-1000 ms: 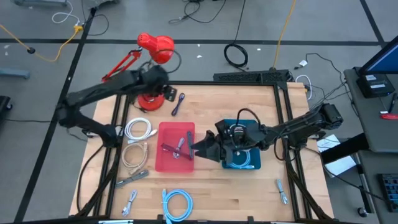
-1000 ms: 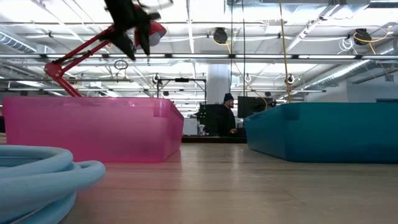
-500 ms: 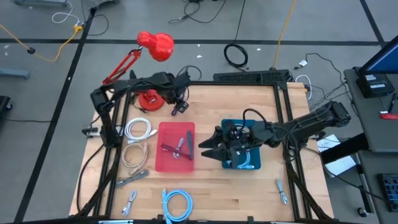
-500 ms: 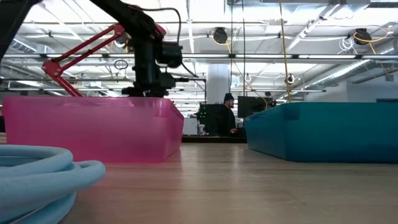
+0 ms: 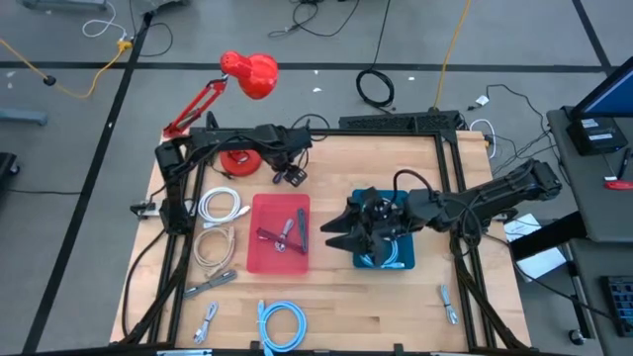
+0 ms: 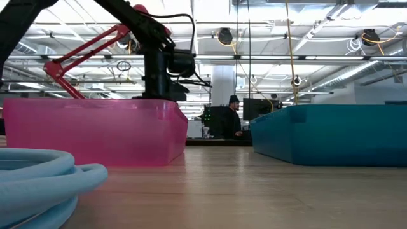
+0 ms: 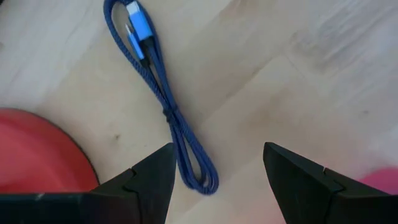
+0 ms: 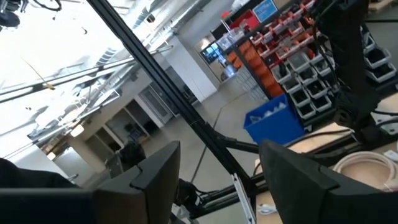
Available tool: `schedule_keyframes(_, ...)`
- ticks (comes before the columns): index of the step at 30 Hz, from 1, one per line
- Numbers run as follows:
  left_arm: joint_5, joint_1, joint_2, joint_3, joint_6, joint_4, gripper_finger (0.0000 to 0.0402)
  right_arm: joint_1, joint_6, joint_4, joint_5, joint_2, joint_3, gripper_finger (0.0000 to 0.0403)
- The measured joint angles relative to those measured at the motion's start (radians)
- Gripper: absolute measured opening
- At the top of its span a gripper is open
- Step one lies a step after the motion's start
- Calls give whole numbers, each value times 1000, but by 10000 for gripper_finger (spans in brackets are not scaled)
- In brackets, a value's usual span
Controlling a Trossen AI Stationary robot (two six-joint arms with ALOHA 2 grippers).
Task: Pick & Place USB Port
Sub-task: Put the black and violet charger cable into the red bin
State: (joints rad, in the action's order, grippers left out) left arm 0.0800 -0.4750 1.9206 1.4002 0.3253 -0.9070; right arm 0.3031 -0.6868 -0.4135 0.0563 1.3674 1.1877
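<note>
A dark blue braided USB cable point(image 7: 163, 102), folded double with a bright blue plug point(image 7: 134, 25) at one end, lies flat on the wooden table beside the red lamp base point(image 7: 37, 149). My left gripper point(image 7: 217, 186) point(image 5: 294, 178) points down just above it, open. The cable's looped end point(image 7: 202, 180) lies between the fingers, close to one of them and untouched. In the high view the gripper hides the cable. My right gripper point(image 5: 331, 229) hovers open over the gap between the pink bin point(image 5: 280, 255) and the teal bin point(image 5: 401, 259), holding nothing.
The pink bin holds a few cables and the teal bin holds coiled ones. White cable coils point(image 5: 218, 206) lie left of the pink bin and a light blue coil point(image 5: 282, 321) lies near the front edge. The red desk lamp point(image 5: 247, 74) stands at the far left, and small cables point(image 5: 447, 302) are scattered.
My left gripper has come down from high above the lamp base, going toward the table's right and near edges, and has rolled as it sank. It now stands low over the blue cable, still open. My right gripper has drifted slightly toward the table's right edge and tipped up.
</note>
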Motion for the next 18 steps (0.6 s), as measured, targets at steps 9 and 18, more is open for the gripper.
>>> schedule_keyframes(9, -2, -10, 0, 0, 36, 0, 246, 0, 0, 0, -1, 0, 0, 212)
schedule_keyframes(18, -53, -9, 87, 0, 62, -18, 246, 0, 7, -1, -4, -2, 0, 212)
